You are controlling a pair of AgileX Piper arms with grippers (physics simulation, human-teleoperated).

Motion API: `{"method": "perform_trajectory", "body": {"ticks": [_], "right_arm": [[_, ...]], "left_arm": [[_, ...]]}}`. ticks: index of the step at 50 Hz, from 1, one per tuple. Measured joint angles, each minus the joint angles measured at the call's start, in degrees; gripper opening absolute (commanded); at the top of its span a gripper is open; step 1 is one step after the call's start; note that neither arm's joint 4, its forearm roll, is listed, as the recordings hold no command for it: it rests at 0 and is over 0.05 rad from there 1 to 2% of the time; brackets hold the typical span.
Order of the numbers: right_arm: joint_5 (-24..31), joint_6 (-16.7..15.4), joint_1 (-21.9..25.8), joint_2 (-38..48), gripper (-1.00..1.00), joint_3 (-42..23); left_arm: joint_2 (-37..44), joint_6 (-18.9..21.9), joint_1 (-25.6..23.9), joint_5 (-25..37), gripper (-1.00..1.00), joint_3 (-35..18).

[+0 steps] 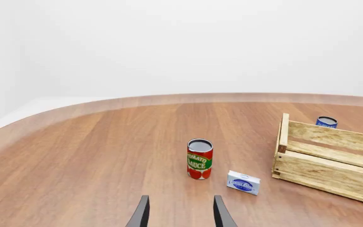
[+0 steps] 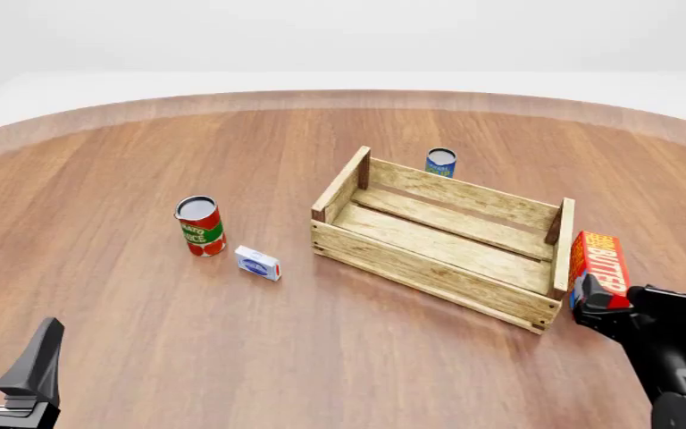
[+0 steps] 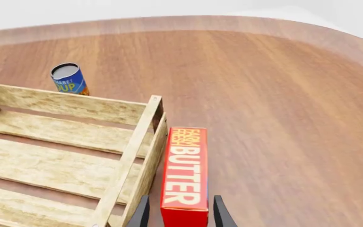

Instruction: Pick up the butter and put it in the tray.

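Note:
The butter (image 2: 596, 257) (image 3: 185, 175), a red carton with white lettering, lies on the table just outside the right end of the tray (image 2: 439, 268) (image 3: 62, 101), a large open crate of wooden slats. My right gripper (image 2: 599, 299) (image 3: 178, 213) is open, and its fingers straddle the carton's near end with a small gap on each side. My left gripper (image 2: 4, 349) (image 1: 178, 213) is open and empty, low at the table's near left, far from both. The tray (image 1: 326, 161) also shows in the left wrist view.
A tomato sauce can (image 2: 201, 226) (image 1: 199, 159) stands left of the tray, with a small white-blue box (image 2: 257, 263) (image 1: 243, 182) beside it. A blue can (image 2: 441, 163) (image 3: 68, 79) stands just behind the tray's far wall.

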Motion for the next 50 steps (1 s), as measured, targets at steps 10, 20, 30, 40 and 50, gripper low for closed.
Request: {"method": "perform_trajectory", "body": {"ticks": [10,20,30,40,50], "right_arm": [[0.0,0.1,0.1,1.4,1.0,-0.8],[0.0,0.3,0.0,3.1,1.0,-1.9],[-0.1,0.7,0.0,4.7,1.0,-2.7],[-0.1,1.1,-0.1,6.2,1.0,-3.2],[-0.2,1.3,-0.1,7.3,1.0,-3.4]], "left_arm": [[0.0,0.0,0.0,0.0,1.0,0.0],[0.0,0.0,0.0,0.0,1.0,0.0],[0.0,0.0,0.0,0.0,1.0,0.0],[0.0,0.0,0.0,0.0,1.0,0.0],[0.0,0.0,0.0,0.0,1.0,0.0]]}}
